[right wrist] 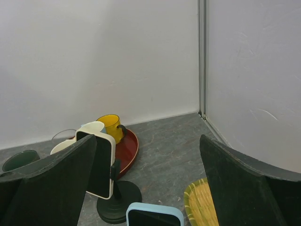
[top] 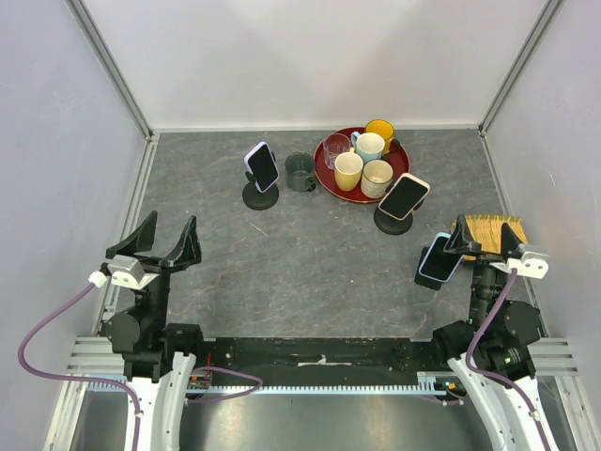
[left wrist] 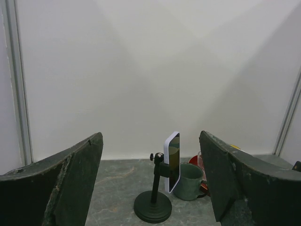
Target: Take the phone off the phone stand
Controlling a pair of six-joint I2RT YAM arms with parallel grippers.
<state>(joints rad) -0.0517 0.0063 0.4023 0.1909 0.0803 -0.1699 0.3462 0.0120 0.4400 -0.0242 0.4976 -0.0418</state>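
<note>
Three phones sit on black stands. A lavender-cased phone (top: 262, 165) is on a stand (top: 260, 197) at the back left; the left wrist view shows it (left wrist: 172, 161) edge-on, ahead of my left gripper (top: 155, 246), which is open, empty and well short of it. A cream-cased phone (top: 404, 195) is on a stand (top: 392, 222) by the red tray. A light-blue-cased phone (top: 439, 259) is just left of my right gripper (top: 486, 240), which is open and empty; its top edge (right wrist: 154, 216) shows low between the fingers, its stand hidden.
A red tray (top: 331, 181) at the back holds several mugs and a glass. A dark green mug (top: 300, 172) stands between the tray and the lavender phone. A woven bamboo tray (top: 495, 230) lies under my right gripper. Enclosure walls surround the table.
</note>
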